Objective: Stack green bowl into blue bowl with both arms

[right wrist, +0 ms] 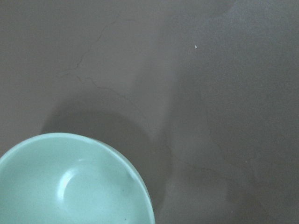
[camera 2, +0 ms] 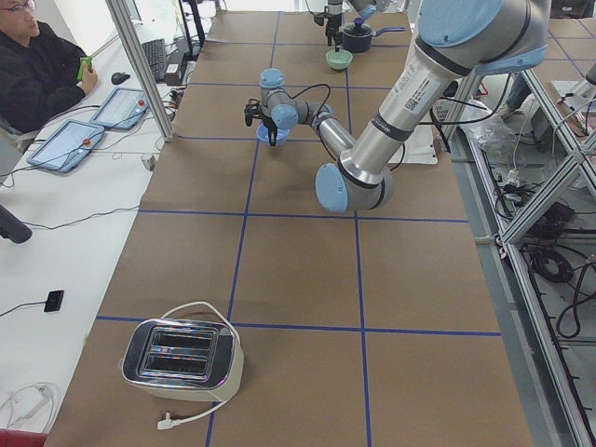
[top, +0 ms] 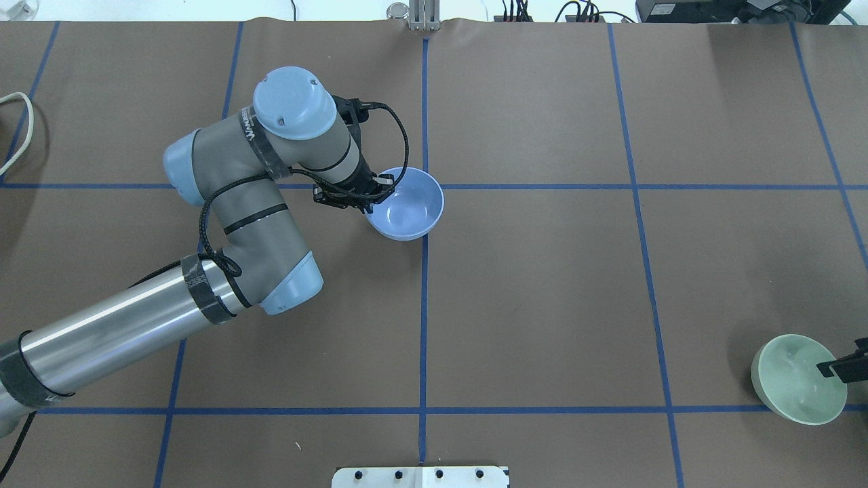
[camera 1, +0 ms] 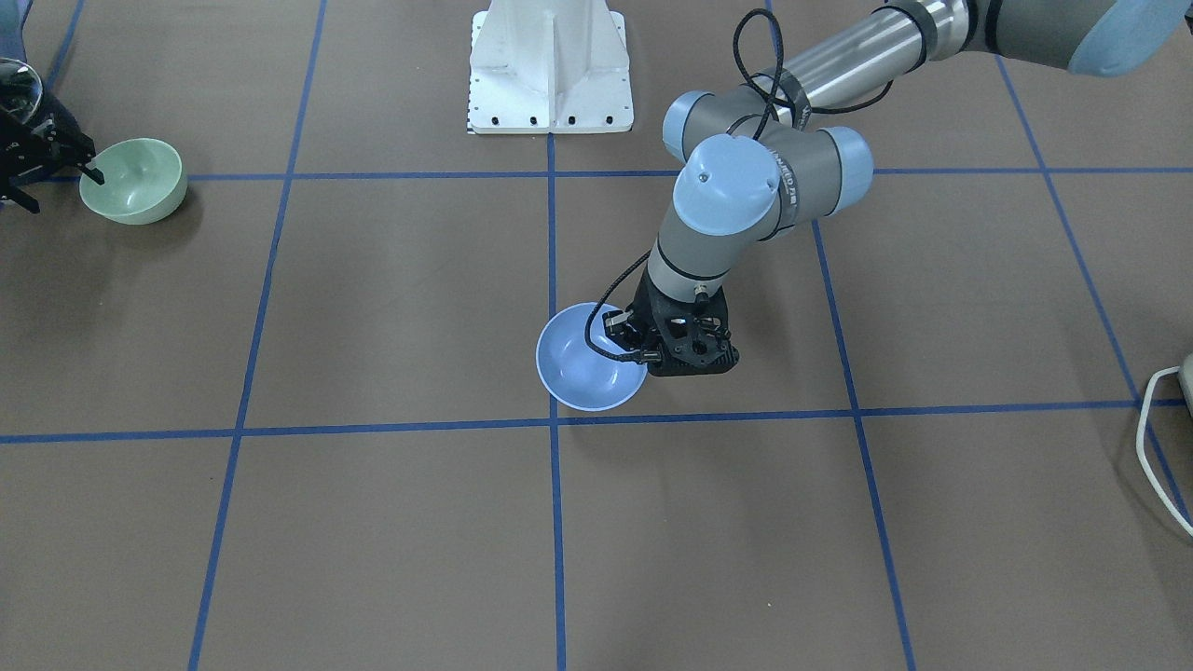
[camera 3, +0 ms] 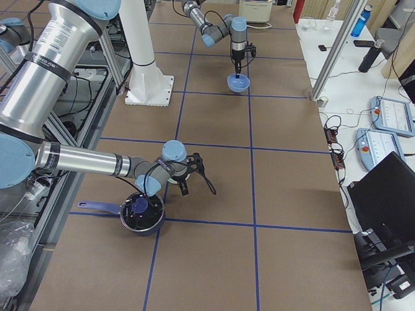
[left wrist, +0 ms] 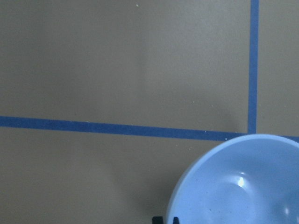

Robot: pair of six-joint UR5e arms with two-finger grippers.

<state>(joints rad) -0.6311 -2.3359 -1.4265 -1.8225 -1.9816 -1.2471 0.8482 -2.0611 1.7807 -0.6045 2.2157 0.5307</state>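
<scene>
The blue bowl [camera 1: 585,365] sits tilted near the table's middle, by a crossing of blue tape lines. My left gripper [camera 1: 639,358] is shut on its rim, on the side nearest the arm. It also shows in the overhead view [top: 407,203] and in the left wrist view [left wrist: 243,186]. The green bowl [camera 1: 133,180] is far off at the table's right end, and it also shows in the overhead view [top: 797,390]. My right gripper [camera 1: 91,172] is open at its rim. In the right wrist view the green bowl [right wrist: 70,182] casts an offset shadow.
The white pedestal base [camera 1: 550,65] stands at the robot's side, mid-table. A dark pot [camera 3: 142,212] with a blue handle sits beside the right arm. A toaster [camera 2: 182,354] and a white cable [camera 1: 1156,438] lie at the left end.
</scene>
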